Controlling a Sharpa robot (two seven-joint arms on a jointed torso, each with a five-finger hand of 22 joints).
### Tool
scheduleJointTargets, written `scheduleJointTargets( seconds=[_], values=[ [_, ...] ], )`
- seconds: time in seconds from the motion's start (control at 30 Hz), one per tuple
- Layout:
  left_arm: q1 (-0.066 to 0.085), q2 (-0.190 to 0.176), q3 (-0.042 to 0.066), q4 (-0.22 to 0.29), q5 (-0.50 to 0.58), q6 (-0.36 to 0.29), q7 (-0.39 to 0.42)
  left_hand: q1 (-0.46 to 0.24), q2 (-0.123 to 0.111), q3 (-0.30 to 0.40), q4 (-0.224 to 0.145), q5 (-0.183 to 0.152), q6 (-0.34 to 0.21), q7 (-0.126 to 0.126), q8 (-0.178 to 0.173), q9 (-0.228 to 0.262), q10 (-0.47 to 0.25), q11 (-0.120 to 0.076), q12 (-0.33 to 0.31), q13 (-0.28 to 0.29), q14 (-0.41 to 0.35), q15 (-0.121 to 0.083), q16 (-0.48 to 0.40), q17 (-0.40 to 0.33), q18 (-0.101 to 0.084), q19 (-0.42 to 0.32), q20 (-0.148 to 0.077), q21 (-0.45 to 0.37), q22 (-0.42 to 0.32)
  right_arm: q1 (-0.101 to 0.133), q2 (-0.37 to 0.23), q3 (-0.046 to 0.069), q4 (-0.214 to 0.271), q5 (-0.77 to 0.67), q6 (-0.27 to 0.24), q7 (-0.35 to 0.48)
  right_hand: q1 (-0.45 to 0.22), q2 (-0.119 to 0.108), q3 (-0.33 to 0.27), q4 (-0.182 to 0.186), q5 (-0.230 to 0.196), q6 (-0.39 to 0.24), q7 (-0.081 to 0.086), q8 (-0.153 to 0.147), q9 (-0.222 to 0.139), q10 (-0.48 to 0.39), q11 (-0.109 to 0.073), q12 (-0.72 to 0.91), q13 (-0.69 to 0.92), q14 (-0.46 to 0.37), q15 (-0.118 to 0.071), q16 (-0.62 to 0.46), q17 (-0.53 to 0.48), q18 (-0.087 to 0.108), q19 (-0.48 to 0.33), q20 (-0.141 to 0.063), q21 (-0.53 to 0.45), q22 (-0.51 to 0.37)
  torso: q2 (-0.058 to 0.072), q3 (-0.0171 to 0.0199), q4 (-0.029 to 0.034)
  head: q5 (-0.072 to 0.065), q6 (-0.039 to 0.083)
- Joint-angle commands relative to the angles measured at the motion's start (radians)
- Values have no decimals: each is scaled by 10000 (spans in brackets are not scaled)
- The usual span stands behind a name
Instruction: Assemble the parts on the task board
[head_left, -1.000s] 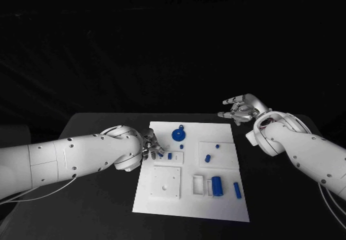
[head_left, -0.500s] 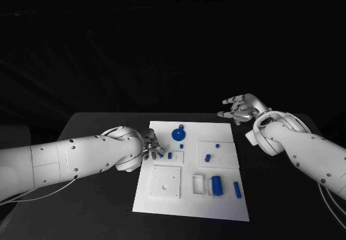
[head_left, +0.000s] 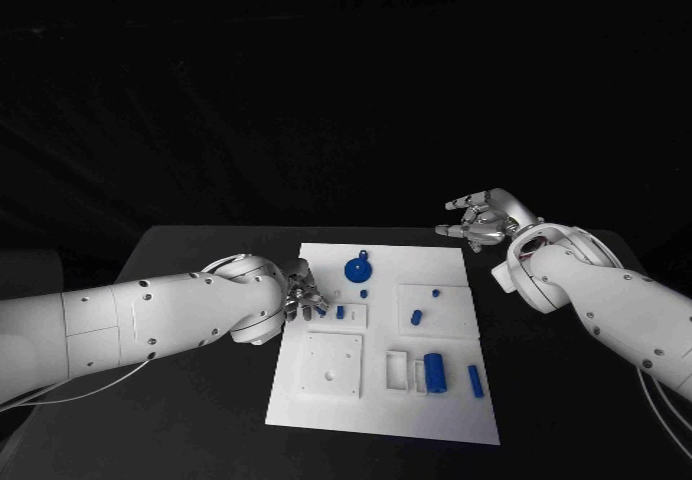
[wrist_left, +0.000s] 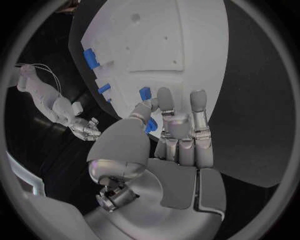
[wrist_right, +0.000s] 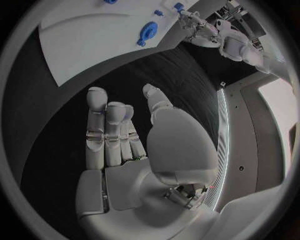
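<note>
Head view shows the task board (head_left: 378, 400), a flat white plate with a smooth matte face, lying in the middle of the black table (head_left: 188, 420). On it are low white square blocks and several small blue parts of hard plastic look: a round disc part (head_left: 356, 269) at the far side, a small peg (head_left: 340, 312) just beside the left fingertips, a short oval piece (head_left: 414, 317) near the middle, a thick cylinder (head_left: 433, 371) and a thin bar (head_left: 475, 380) at the near side.

The left hand (head_left: 300, 294) rests over the left edge of the board, its silver fingers bent down toward the white block where the small peg stands. In the left wrist view the left hand (wrist_left: 170, 131) has its thumb and one fingertip closed together on a small blue part (wrist_left: 150, 125), while one other finger stays straight over the white surface and the middle ones are curled. Another blue part (wrist_left: 145, 93) lies just beyond the fingertips.

The right hand (head_left: 482, 219) hovers off the board, beyond its far right corner and well apart from every part. In the right wrist view its fingers (wrist_right: 97, 120) are extended and apart, holding nothing, with bare black table beyond the fingertips.

The table top is dull and dark, and the room behind it is black.
</note>
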Motion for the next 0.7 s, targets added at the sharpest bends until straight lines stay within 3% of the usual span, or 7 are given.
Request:
scheduleJointTargets(
  seconds=[0.03, 0.7],
  values=[
    [-31, -13, -14, 34, -63, 212, -76, 11, 76, 89, -102, 31, 979, -898, 16, 590, 494, -63, 56, -8, 77, 8, 16, 6, 55, -5, 69, 31, 179, -8, 7, 5, 9, -5, 142, 60, -51, -4, 9, 5, 17, -61, 26, -38, -3, -54, -41, 22, -12, -26, -44, -33, -16, 139, 217, 6, -36, 380, 1, -1, 0, 0, 0],
    [-49, -100, -14, 120, -60, 294, -159, 3, 73, 99, -118, 56, 987, -900, 6, 604, 493, -63, 62, -10, 82, 9, 32, 40, 58, -13, 71, 47, 179, -10, 8, 5, 1, -6, 153, 52, -51, -4, 9, 5, 17, -61, 26, -38, -3, -54, -41, 22, -12, -26, -44, -33, -16, 139, 217, 6, -36, 380, 2, 1, -7, 34, -27]
  ],
)
